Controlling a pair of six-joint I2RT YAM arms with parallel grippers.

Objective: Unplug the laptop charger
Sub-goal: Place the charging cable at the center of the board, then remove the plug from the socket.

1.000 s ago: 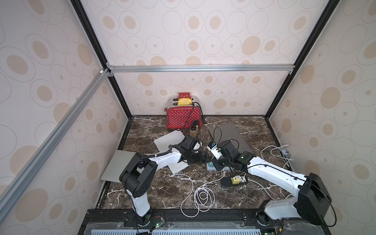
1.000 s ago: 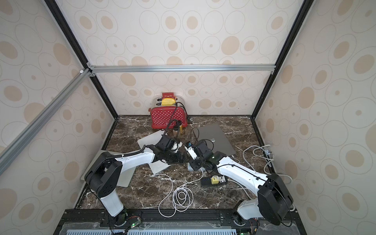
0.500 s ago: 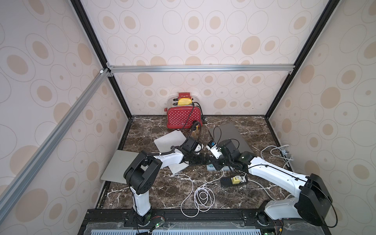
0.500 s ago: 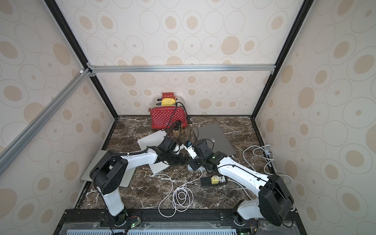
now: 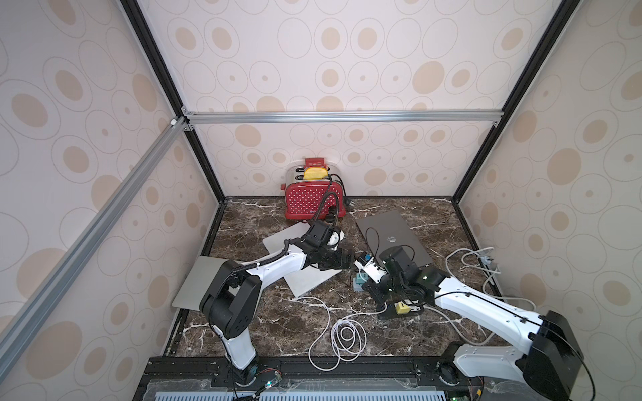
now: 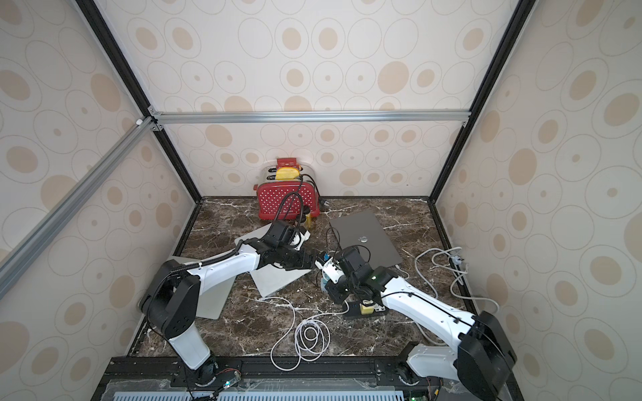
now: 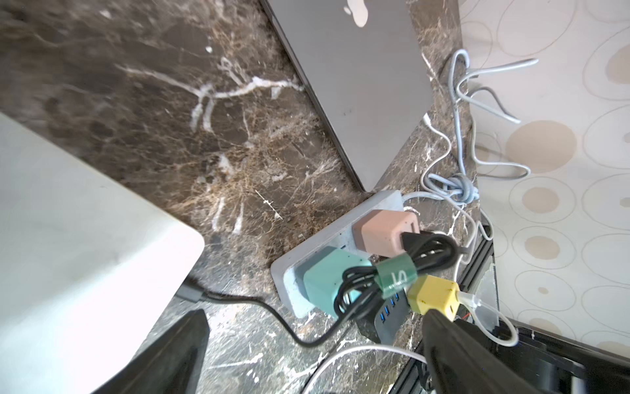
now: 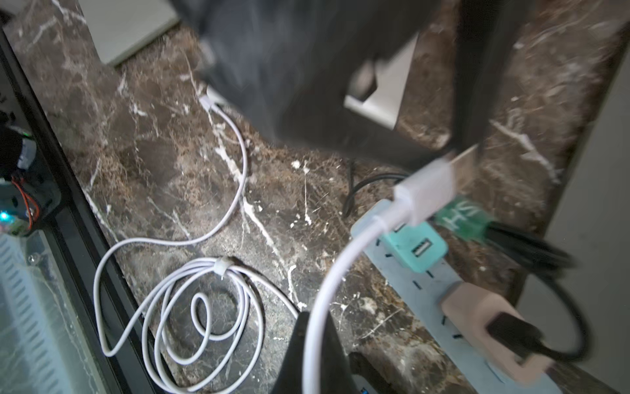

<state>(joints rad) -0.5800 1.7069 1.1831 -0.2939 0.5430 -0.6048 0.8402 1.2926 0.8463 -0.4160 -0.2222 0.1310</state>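
Dark marble tabletop [image 5: 278,319] inside dotted walls [image 5: 347,69] carries three laptops [image 5: 392,239] and one toaster [image 5: 312,201]. Beside the pale strip [image 7: 286,269], the right end effector [image 8: 308,324] clamps the white charger cable [image 8: 341,266]; the left end effector [image 5: 345,260] gapes.

2 top views high, looking down on whole cell, wrist views close, sharing the power strip [image 7: 381,201] [image 8: 443,276]

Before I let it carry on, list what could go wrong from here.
1. The right end effector is shut on the white cable, whose coil lies loose on the table; pulling could snag it.
2. The open left end effector hangs near the black cable bundle by the teal adapter; closing there might tug the pink adapter off the power strip.
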